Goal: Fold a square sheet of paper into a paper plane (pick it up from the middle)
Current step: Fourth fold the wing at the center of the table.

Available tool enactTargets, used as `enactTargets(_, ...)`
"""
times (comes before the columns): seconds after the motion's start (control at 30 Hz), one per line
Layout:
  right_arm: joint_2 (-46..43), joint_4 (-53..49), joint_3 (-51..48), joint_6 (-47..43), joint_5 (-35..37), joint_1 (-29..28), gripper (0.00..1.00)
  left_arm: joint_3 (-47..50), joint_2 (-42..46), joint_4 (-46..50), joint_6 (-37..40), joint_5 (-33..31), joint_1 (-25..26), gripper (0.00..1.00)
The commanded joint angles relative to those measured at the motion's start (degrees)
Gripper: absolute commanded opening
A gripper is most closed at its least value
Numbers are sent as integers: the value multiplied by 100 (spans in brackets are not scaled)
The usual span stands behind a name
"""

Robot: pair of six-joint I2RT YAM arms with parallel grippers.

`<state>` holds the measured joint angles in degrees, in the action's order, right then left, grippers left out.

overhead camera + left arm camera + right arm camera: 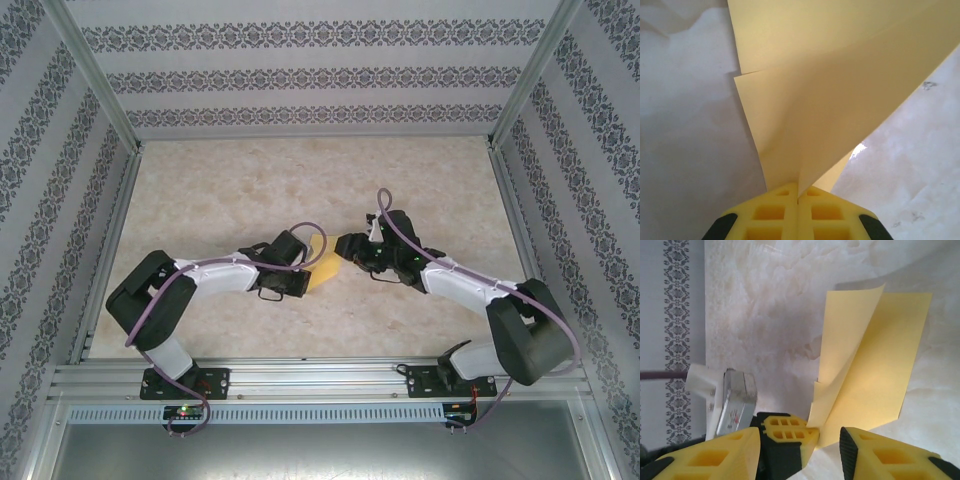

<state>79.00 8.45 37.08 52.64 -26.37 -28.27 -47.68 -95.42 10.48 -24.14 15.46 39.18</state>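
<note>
The square sheet of paper (pixel 324 268) is yellow and folded over, lying mid-table with one flap lifted. In the left wrist view my left gripper (pixel 798 192) is shut on the paper's (pixel 830 100) near edge, and two layers fan up and away from the pinch. My right gripper (pixel 800 440) stands open right in front of it. The left gripper's yellow fingertips (pixel 790 427) and the paper's (pixel 875 375) pinched corner sit beyond and below the right jaws without touching them. From above, the left gripper (pixel 303 262) and the right gripper (pixel 347 245) are apart, with the sheet showing between their tips.
The tabletop (pixel 250 190) is beige marbled. Patterned walls (pixel 300 80) and metal posts (pixel 95 75) close it in on three sides. A silver camera block (pixel 735 405) on the left wrist sits close to my right gripper's left finger.
</note>
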Motion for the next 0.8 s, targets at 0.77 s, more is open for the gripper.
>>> enactTargets(0.77, 2445, 785, 1300, 259, -380, -672, 11, 472, -489, -729, -872, 2232, -1224, 0)
